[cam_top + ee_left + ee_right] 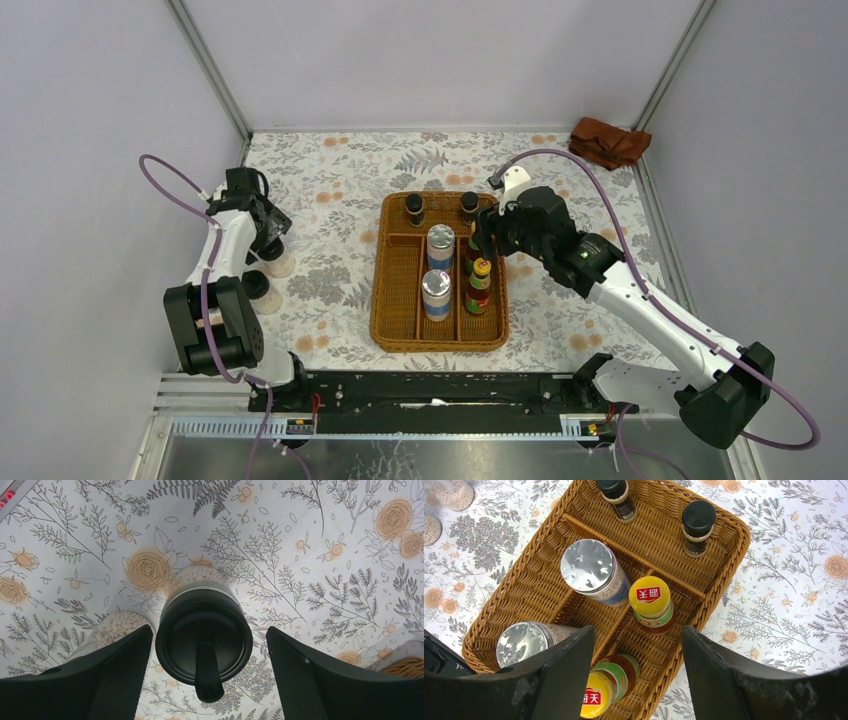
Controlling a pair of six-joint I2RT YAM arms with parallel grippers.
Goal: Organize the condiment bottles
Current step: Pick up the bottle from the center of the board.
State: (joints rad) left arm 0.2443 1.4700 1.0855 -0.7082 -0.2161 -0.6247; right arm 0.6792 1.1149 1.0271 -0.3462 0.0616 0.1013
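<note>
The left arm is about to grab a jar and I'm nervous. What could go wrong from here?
1. The second jar stands close beside one finger of the open left gripper, which straddles the black-lidded jar; closing or lifting could tip that neighbour.
2. The open right gripper hangs well above the wicker tray, a red sauce bottle below; a careless descent might knock it.

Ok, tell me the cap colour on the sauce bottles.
Yellow, on both sauce bottles; right wrist view shows it best.
</note>
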